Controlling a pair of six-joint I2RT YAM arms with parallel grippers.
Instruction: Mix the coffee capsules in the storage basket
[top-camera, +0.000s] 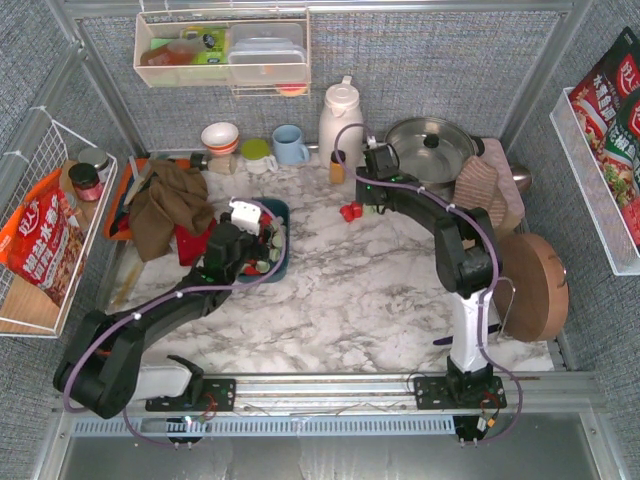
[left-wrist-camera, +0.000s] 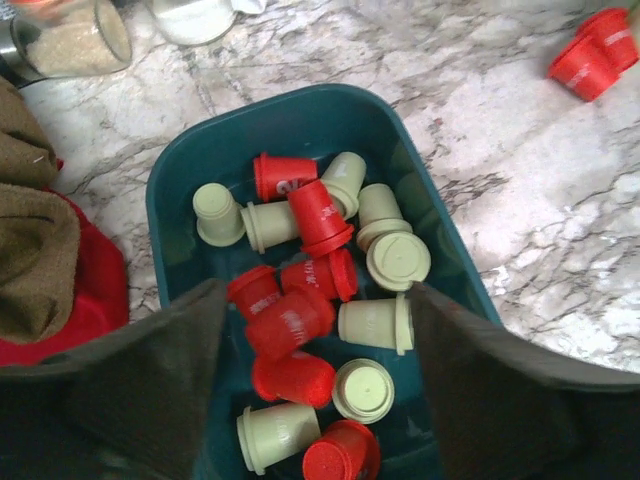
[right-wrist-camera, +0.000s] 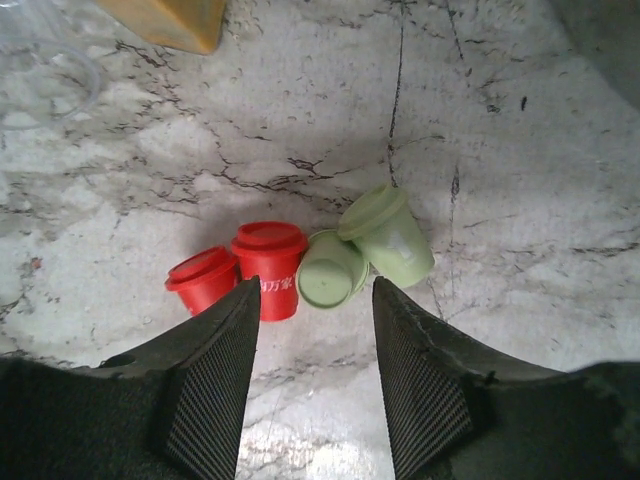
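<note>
The dark teal storage basket sits left of the table's middle; its wall also shows in the left wrist view. It holds several red capsules and pale green capsules, lying jumbled. My left gripper is open and empty, low over the basket's near half, with capsules between its fingers. On the marble near the back, two red capsules and two green capsules lie loose. My right gripper is open and empty just above them, and also shows in the top view.
A brown cloth over a red item lies just left of the basket, beside an orange tray. A white thermos, amber bottle, blue mug, bowl and steel pot line the back. A round wooden board stands at right.
</note>
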